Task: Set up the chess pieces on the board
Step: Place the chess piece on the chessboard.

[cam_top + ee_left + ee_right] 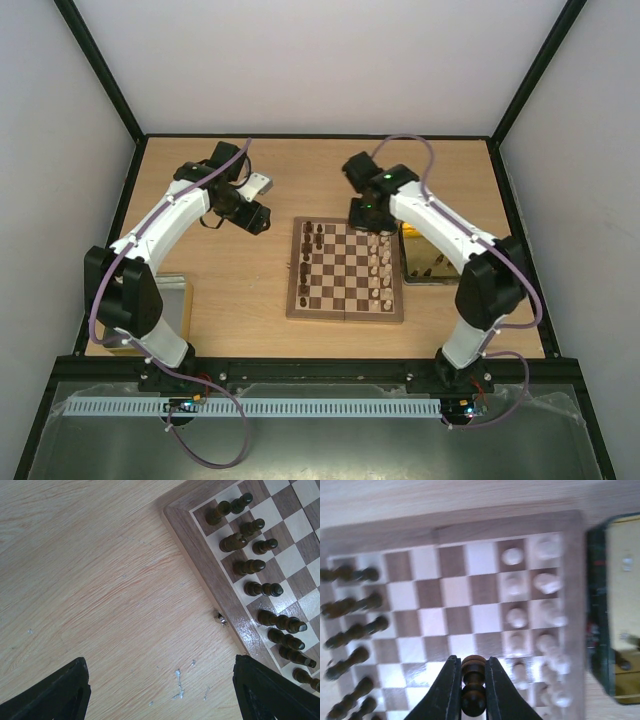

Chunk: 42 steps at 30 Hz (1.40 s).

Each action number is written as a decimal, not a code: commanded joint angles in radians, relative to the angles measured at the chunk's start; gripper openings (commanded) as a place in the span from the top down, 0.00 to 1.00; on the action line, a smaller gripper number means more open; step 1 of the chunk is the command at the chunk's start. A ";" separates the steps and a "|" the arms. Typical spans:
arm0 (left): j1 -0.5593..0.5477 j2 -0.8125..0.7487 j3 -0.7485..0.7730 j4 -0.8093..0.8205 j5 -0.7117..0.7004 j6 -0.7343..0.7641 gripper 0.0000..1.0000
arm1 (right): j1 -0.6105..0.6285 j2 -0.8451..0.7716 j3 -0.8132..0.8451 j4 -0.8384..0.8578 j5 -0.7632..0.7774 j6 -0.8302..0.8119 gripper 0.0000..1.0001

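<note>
**Right wrist view, lower centre.** The right fingers (449, 685) pinch one upright dark chessman (473, 680) by its stem above the board (346, 314), probably so it can be set down standing. In the top view, dark pieces (306, 262) rank along the board's left side. Pale pieces (381, 262) line its right side, beside the yellow tray (428, 262). The left fingers (55, 692), spread wide, hang over the bench (100, 580) left of the board, likely to stay clear of the working arm.

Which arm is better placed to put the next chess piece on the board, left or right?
Right. The right gripper is shut on a dark chess piece over the board. The left gripper is open and empty, over the table beside the board's edge.
</note>
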 commanded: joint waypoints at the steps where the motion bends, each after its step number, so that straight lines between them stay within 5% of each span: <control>1: -0.005 0.004 0.005 -0.012 -0.007 0.004 0.22 | 0.139 0.108 0.124 -0.113 0.032 0.004 0.92; 11: 0.005 -0.003 -0.006 -0.007 -0.013 0.004 0.22 | 0.274 0.308 0.285 -0.109 -0.043 -0.083 0.92; 42: 0.014 -0.024 -0.026 -0.001 -0.009 0.003 0.22 | 0.282 0.410 0.203 0.025 -0.072 -0.090 0.92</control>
